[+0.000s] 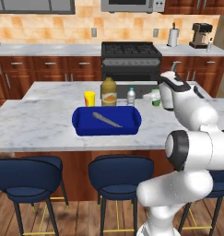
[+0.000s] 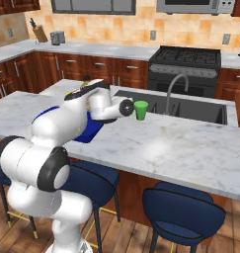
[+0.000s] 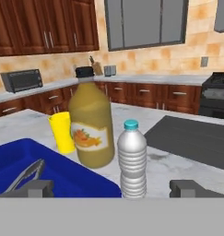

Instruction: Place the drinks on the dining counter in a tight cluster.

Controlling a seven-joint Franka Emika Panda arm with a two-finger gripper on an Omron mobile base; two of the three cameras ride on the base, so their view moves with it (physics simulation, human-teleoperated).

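Two drinks stand upright on the marble surface (image 1: 35, 124) just behind the blue tray (image 1: 107, 120): the amber juice jug (image 3: 91, 124) and, near it, the clear water bottle (image 3: 132, 159), with a yellow cup (image 3: 62, 132) on the jug's other side. The tool (image 3: 111, 188) hovers with its fingers spread wide around nothing, the water bottle between them. Metal tongs (image 1: 106, 119) lie in the tray.

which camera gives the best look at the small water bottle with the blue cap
The hand view: the water bottle stands close and unobstructed between the open gripper's fingertips, beside the juice jug. The left base view shows it small, behind the blue tray. In the right base view I can't make it out.
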